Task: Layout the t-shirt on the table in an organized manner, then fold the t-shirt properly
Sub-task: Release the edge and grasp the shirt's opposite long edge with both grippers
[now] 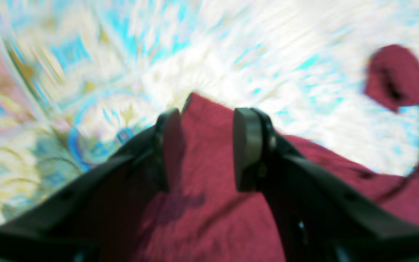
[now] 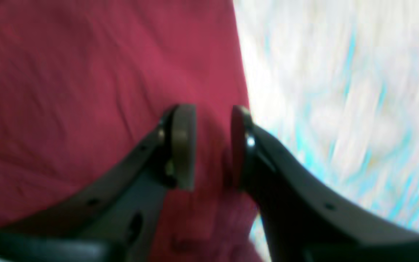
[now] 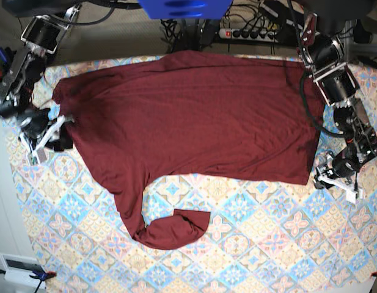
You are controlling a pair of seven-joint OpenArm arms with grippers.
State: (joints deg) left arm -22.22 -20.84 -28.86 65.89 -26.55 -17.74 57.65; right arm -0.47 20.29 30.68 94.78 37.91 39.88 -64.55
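My right wrist camera has the right gripper (image 2: 213, 147) over the t-shirt (image 2: 96, 91), jaws parted with maroon cloth showing in the gap. Left of the fingers (image 2: 184, 145) it's all shirt; right of them the hem edge gives way to blurred table (image 2: 340, 91).

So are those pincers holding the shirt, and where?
Each is still above the t-shirt: left pincer near a corner, right pincer near a side edge. Neither is holding it yet.
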